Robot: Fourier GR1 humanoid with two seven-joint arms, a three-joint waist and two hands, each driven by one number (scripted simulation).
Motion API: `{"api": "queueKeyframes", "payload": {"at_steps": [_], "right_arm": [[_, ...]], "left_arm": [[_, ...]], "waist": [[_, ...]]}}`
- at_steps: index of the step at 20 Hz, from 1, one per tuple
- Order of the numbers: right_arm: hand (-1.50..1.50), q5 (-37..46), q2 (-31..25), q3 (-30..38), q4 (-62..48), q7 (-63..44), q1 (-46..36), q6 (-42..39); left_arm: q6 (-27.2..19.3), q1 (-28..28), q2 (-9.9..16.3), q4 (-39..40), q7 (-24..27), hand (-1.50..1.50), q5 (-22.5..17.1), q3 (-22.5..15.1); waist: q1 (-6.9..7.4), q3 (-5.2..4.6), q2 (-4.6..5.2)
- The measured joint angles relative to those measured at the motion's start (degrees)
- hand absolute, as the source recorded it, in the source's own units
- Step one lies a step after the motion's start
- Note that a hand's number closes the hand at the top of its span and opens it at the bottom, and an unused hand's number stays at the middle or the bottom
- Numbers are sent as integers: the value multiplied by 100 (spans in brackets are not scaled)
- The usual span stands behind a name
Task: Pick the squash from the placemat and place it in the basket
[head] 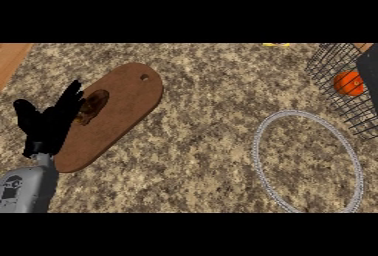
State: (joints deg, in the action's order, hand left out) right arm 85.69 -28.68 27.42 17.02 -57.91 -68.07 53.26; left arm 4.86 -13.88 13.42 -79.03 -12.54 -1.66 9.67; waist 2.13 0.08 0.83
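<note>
A brown oval placemat (122, 107) lies on the speckled counter at the left. On it rests a small brownish squash (94, 104), its left side partly covered by my fingers. My left hand (46, 125) hovers over the placemat's left edge just beside the squash, open with fingers straight and spread, holding nothing. A basket with a silvery wire rim (260, 150) stands at the lower right, and the counter shows through it. My right hand does not show.
A black wire basket (332, 62) holding an orange ball-like fruit (348, 83) stands at the upper right edge. A small yellow thing (277, 44) peeks in at the top. A wooden strip (11, 57) borders the counter at the upper left.
</note>
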Motion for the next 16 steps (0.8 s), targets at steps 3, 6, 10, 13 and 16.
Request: {"api": "queueKeyframes", "payload": {"at_steps": [3,6,10,13,16], "right_arm": [[-150,2,47,26,161,-3,92,220],[-150,-33,-6,149,471,-113,150,521],[-150,-123,-6,357,1029,-236,340,938],[-150,-216,130,428,1628,-341,563,1066],[-150,-479,374,415,2384,-386,1009,1045]], "left_arm": [[37,0,43,57,41,0,-22,48],[11,18,32,32,-6,0,-16,48],[-9,117,58,111,90,0,-2,114],[-30,235,86,95,91,0,-15,181],[-29,372,127,-13,28,0,-59,249]], "waist": [[-19,-2,-5],[-65,-3,-29],[-194,-9,-81],[-313,-12,-144],[-437,-13,-208]]}}
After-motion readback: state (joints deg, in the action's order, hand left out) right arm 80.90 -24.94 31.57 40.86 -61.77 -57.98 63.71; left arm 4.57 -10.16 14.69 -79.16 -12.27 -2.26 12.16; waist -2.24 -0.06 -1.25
